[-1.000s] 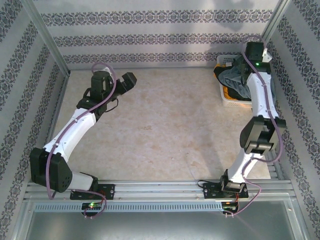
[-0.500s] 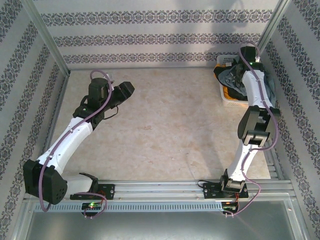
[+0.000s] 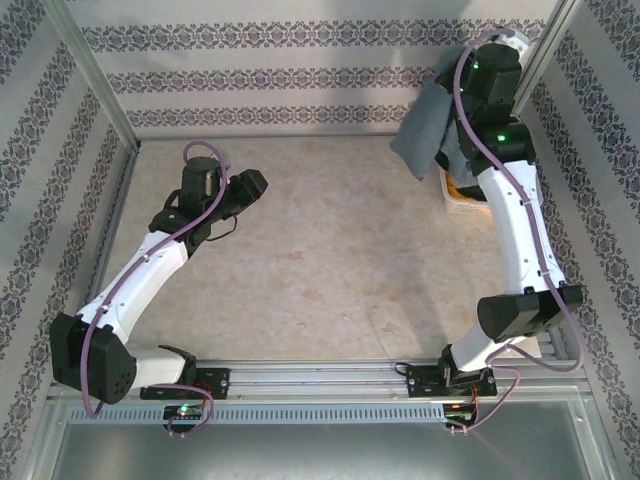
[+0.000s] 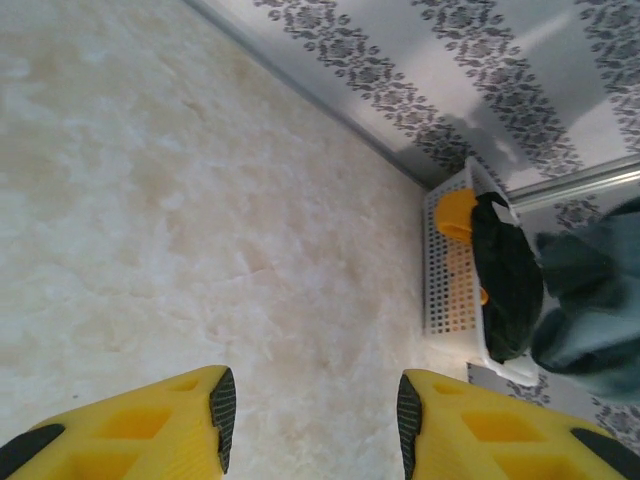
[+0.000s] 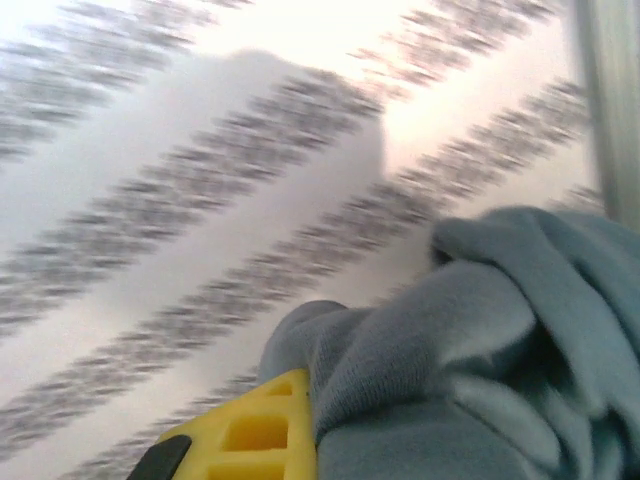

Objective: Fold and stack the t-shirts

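Observation:
My right gripper (image 3: 462, 85) is raised high at the back right corner, shut on the slate blue-grey t-shirt (image 3: 425, 125), which hangs from it over the table's far edge. In the right wrist view, bunched blue-grey cloth (image 5: 480, 370) covers the jaws beside one yellow finger (image 5: 250, 430). The black t-shirt (image 4: 505, 280) and the orange-yellow t-shirt (image 4: 455, 212) lie in the white basket (image 4: 445, 270). My left gripper (image 3: 255, 183) hovers over the table's left part. Its jaws (image 4: 312, 420) are open with nothing between them.
The white lattice basket (image 3: 465, 203) stands against the right wall at the back. Patterned walls close in the table on the left, back and right. The bare marbled tabletop (image 3: 330, 260) stretches between the two arms.
My right gripper has shut on the blue-grey shirt in the basket and lifted it up and leftward. My left gripper's jaws have narrowed and that arm has drawn back slightly.

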Motion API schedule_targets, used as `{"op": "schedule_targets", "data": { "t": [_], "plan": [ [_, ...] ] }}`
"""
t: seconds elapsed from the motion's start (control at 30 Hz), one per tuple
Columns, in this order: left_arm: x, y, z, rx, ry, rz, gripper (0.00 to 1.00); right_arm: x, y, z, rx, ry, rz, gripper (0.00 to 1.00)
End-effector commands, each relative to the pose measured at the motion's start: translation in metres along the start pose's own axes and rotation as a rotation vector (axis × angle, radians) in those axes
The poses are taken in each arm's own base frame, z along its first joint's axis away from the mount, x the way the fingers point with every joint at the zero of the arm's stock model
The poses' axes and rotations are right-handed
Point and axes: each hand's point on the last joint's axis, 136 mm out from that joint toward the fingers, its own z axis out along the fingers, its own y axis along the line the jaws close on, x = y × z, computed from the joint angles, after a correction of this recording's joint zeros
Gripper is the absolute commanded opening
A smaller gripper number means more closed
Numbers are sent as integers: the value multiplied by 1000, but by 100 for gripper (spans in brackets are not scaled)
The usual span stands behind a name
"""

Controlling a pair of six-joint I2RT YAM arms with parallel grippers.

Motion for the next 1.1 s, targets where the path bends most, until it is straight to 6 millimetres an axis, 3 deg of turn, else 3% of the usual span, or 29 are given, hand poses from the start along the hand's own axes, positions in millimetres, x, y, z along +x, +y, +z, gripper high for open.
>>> {"op": "schedule_targets", "data": {
  "t": [0.0,0.1,0.13,0.23,0.4,0.43,0.47,0.5,0.53,0.63,0.73,0.83,0.97,1.07],
  "plan": [
    [-12,2,-13,-69,-51,31,47,-18,91,-27,-264,-72,-50,0],
    [-19,10,-25,-123,-90,38,47,28,147,-34,-383,25,-65,0],
    [-21,13,-30,-142,-103,41,47,53,163,-33,-409,73,-74,0],
    [-24,27,-44,-213,-132,38,49,141,192,-25,-452,269,-63,0],
    [-21,56,-73,-347,-156,24,56,298,225,-33,-541,629,-71,0],
    [-19,62,-78,-374,-152,21,59,319,231,-39,-578,715,-45,11],
    [-15,70,-84,-406,-144,17,60,347,234,-44,-606,827,-23,32],
    [-11,76,-88,-431,-133,13,61,368,234,-46,-617,920,-3,46],
    [-7,81,-91,-445,-122,9,61,382,232,-49,-618,979,1,54],
    [11,95,-95,-473,-63,-7,61,402,214,-50,-583,1029,-24,60],
    [38,112,-92,-503,34,-30,61,406,179,-43,-499,1027,6,58],
    [67,126,-80,-506,146,-68,61,418,118,-41,-343,1042,15,55],
    [114,141,-50,-479,329,-127,61,445,32,-49,-145,1102,44,50],
    [133,135,-23,-446,394,-73,65,463,-9,-59,-63,1144,11,49]
  ]
}}
